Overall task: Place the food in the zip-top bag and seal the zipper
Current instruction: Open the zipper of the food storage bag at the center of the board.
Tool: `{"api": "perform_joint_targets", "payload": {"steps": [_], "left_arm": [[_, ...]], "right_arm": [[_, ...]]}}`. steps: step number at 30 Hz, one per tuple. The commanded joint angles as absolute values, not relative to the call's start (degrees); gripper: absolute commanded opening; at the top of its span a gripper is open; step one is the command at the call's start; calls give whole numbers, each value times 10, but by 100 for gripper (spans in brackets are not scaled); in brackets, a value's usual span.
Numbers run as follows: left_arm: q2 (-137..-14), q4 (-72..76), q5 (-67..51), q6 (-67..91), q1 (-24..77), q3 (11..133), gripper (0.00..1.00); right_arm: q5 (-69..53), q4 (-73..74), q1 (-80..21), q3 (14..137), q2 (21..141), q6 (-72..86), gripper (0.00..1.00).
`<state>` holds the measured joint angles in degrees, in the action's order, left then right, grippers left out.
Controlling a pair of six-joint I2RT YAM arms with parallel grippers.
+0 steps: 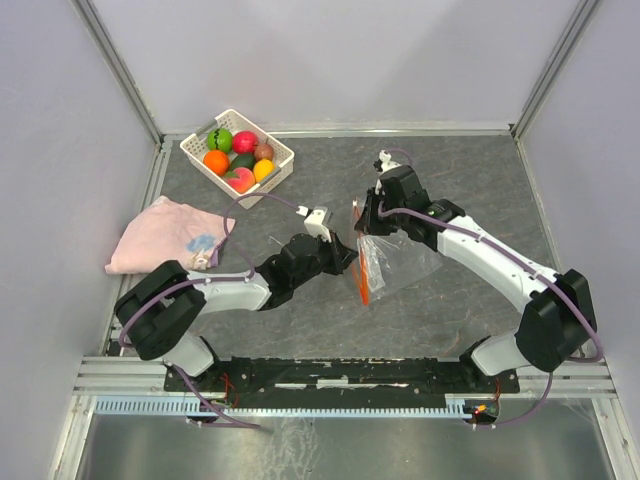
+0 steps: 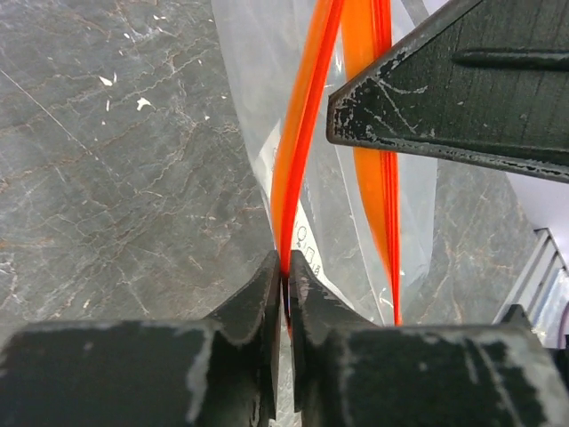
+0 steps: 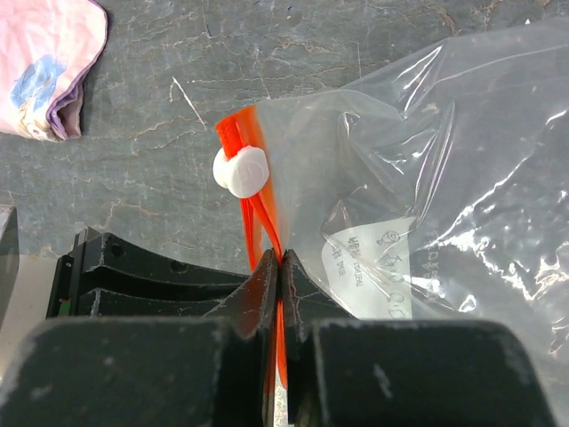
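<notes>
The clear zip-top bag [image 1: 392,262] hangs between my two grippers above the table, and no food shows inside it. Its orange-red zipper [image 1: 362,276] runs down its left edge. My left gripper [image 1: 346,256] is shut on one lip of the zipper [image 2: 298,169]. My right gripper [image 1: 362,216] is shut on the zipper [image 3: 267,222] just below a white slider [image 3: 241,171]. The food [image 1: 240,158], several round toy fruits and vegetables, lies in the white basket [image 1: 282,157] at the back left.
A pink cloth [image 1: 165,236] lies at the left of the table and shows in the right wrist view [image 3: 44,62]. The right gripper's finger [image 2: 453,98] crosses the left wrist view. A metal frame edges the dark stone table [image 1: 470,170].
</notes>
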<state>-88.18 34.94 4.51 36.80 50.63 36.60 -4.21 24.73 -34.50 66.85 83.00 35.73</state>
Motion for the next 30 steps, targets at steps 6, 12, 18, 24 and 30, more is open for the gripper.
{"api": "perform_joint_targets", "payload": {"steps": [6,12,18,24,30], "left_arm": [[-833,337,90,388,509,389,3],[-796,233,127,450,510,417,3],[-774,151,144,500,510,444,3],[-744,120,153,543,510,453,3],[-730,66,176,575,509,471,3]], "right_arm": [[4,240,-359,670,800,322,24],[52,237,-385,657,765,303,38],[105,247,-423,658,750,294,46],[184,252,-479,665,747,278,52],[231,260,-518,674,765,258,53]]}}
